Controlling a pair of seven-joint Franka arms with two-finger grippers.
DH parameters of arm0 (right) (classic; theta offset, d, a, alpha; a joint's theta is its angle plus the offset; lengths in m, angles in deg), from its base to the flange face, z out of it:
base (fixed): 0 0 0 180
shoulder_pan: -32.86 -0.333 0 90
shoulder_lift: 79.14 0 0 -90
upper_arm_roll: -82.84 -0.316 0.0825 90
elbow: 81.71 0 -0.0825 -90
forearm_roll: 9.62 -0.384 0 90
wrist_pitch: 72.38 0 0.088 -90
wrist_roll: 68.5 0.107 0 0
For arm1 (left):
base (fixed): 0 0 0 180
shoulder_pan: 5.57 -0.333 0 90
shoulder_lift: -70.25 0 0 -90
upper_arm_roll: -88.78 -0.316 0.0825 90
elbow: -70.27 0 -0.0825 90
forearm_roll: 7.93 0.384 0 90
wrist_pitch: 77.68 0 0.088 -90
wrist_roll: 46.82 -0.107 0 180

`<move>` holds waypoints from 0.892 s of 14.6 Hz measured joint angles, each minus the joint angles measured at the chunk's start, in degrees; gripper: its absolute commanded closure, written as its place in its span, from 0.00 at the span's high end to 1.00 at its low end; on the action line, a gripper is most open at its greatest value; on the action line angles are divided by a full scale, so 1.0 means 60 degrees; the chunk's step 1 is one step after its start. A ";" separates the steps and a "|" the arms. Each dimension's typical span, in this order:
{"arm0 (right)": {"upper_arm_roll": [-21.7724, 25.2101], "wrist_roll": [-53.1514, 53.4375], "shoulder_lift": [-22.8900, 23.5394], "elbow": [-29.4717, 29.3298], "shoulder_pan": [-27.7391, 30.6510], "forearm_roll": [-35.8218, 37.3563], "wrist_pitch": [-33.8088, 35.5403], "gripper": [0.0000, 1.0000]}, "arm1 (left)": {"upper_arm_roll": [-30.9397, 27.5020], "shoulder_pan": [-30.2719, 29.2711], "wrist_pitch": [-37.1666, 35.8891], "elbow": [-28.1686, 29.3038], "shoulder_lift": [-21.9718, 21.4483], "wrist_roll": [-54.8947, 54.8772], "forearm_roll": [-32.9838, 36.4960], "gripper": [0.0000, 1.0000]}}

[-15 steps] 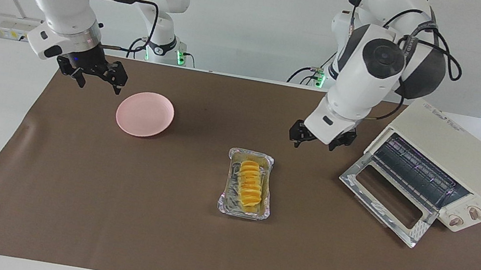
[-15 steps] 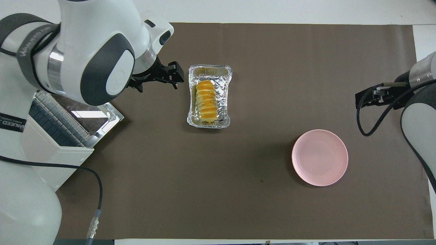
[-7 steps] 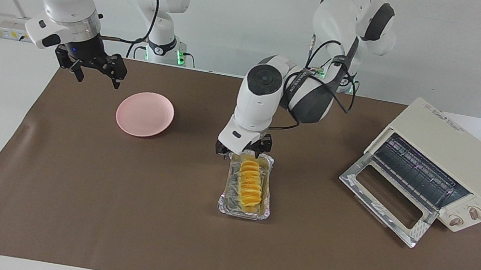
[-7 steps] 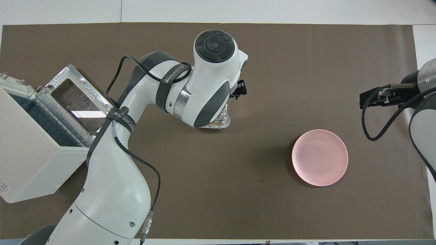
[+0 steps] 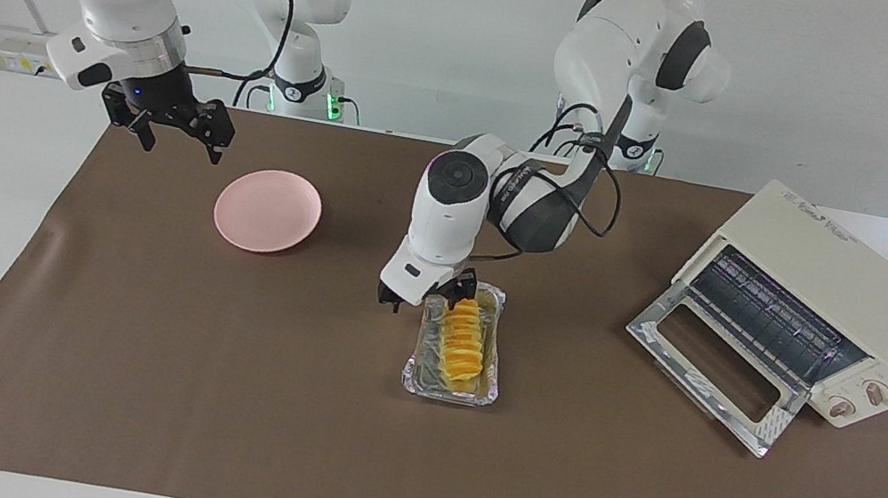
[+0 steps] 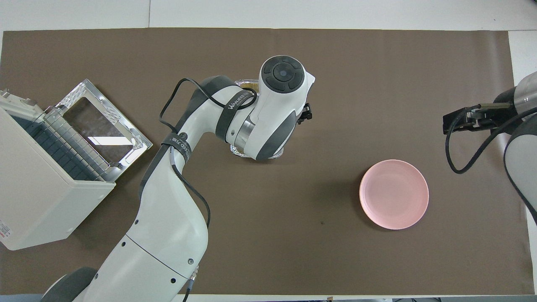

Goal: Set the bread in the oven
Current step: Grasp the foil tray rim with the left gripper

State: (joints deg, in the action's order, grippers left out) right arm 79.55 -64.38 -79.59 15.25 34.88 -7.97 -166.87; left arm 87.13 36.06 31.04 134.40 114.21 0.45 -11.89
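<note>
The bread (image 5: 460, 344), a ridged yellow-orange loaf, lies in a crinkled foil tray (image 5: 418, 371) in the middle of the brown mat. My left gripper (image 5: 427, 294) hangs open over the tray's end nearer to the robots, one finger by the loaf's tip and the other outside the rim. In the overhead view the left arm hides the bread, and only one of its fingers (image 6: 306, 113) shows. The cream oven (image 5: 845, 280) (image 6: 33, 201) stands at the left arm's end with its glass door (image 5: 703, 369) dropped open. My right gripper (image 5: 167, 126) (image 6: 455, 121) waits open above the mat's edge beside the plate.
A round pink plate (image 5: 267, 210) (image 6: 394, 193) sits on the mat toward the right arm's end, nearer to the robots than the tray. The oven's open door (image 6: 100, 121) juts onto the mat toward the tray. The brown mat (image 5: 204, 389) is ringed by white table.
My left arm swung from beside the oven door to over the foil tray, sinking much lower. The right gripper rose slightly and has held still since.
</note>
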 measured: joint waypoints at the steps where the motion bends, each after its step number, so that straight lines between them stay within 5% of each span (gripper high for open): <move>1: 0.0000 0.0000 0.0000 0.0000 0.0000 0.0000 0.0000 1.00 | -0.0041 0.0119 0.0090 -0.0001 0.0120 0.0000 0.0015 1.00; 4: 0.0000 0.0000 0.0000 0.0000 0.0000 0.0000 0.0000 1.00 | -0.0092 0.0258 0.0138 -0.0022 0.0212 0.0000 0.0033 1.00; 11: 0.0000 0.0000 0.0000 0.0000 0.0000 0.0000 0.0000 1.00 | -0.0137 0.0254 0.0125 -0.0079 0.0212 0.0000 0.0032 0.78; 13: 0.0000 0.0000 0.0000 0.0000 0.0000 0.0000 0.0000 1.00 | -0.0136 0.0255 0.0119 -0.0079 0.0212 0.0000 0.0032 0.61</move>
State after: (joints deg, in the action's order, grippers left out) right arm 79.55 -64.38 -79.59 15.25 34.88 -7.97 -166.87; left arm 86.31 37.59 31.75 133.92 115.48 0.45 -11.69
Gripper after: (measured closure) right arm 0.000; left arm 0.198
